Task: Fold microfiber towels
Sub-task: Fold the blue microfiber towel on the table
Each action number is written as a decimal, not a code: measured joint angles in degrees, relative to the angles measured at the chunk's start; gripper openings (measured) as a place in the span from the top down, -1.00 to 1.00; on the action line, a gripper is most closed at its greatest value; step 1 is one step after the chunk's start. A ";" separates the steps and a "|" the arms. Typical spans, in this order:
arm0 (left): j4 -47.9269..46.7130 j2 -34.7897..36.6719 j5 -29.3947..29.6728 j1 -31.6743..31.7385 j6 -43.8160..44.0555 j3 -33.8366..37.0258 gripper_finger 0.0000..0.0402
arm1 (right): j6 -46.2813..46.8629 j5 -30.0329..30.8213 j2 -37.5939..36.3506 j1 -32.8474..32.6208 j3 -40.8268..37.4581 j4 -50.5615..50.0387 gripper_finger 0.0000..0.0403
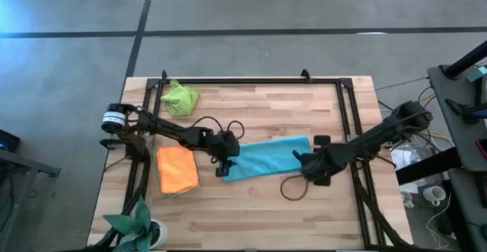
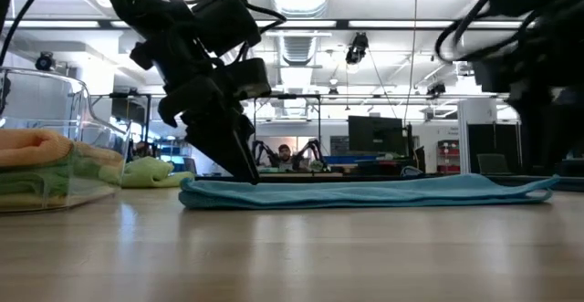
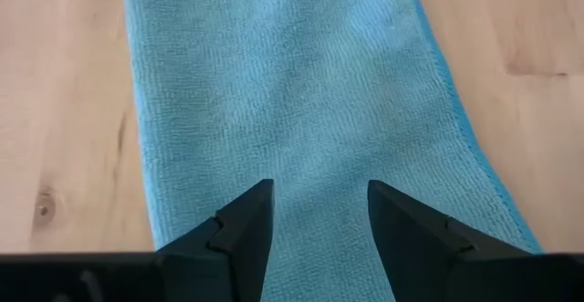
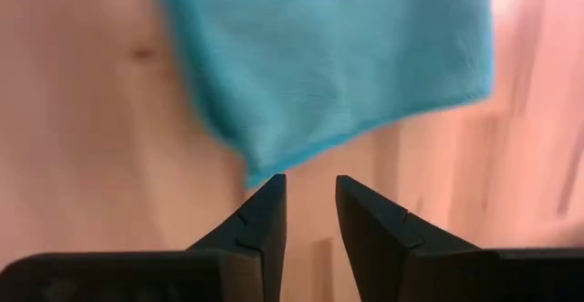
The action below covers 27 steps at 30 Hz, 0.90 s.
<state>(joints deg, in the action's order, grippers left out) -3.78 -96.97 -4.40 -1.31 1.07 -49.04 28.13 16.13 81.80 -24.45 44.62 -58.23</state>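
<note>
The light blue towel (image 1: 266,157) lies flat on the wooden bench (image 1: 259,214), folded into a long strip. Its long axis runs left to right across the bench, tilted a little so that its right end sits slightly farther toward the back edge than its left end.

The left gripper (image 1: 223,168) is down at the strip's left end, its fingers (image 3: 239,234) parted over the cloth with blue fabric showing between them; nothing is pinched. The right gripper (image 1: 304,166) is at the strip's right end, its fingers (image 4: 258,227) a narrow gap apart and empty (one corner of the towel lies just ahead of the tips, apart from them).

At the bench's left side, the low view shows a clear container (image 2: 55,147) holding a folded orange towel (image 1: 177,169) on top of greenish cloth, whose colour I cannot tell exactly. A lime green towel (image 1: 180,98) lies crumpled near the back left corner. A potted plant (image 1: 135,225) stands at the front left corner.
</note>
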 joint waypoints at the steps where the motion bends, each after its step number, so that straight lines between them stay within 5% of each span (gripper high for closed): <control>1: -0.01 0.00 0.02 0.02 -0.11 0.00 0.19 | -1.06 -0.07 -0.82 -0.95 -0.01 0.01 0.55; 14: -0.16 0.00 0.09 -0.14 0.05 0.00 0.19 | -15.59 -1.42 2.41 -2.56 -1.36 4.64 0.53; 27: -1.81 0.04 0.15 -0.16 0.03 0.00 0.19 | -18.92 0.26 7.13 -2.53 -1.36 4.84 0.48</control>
<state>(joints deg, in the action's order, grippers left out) -5.60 -96.92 -4.25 -1.48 1.10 -49.04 9.21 16.39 88.93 -26.98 43.27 -53.40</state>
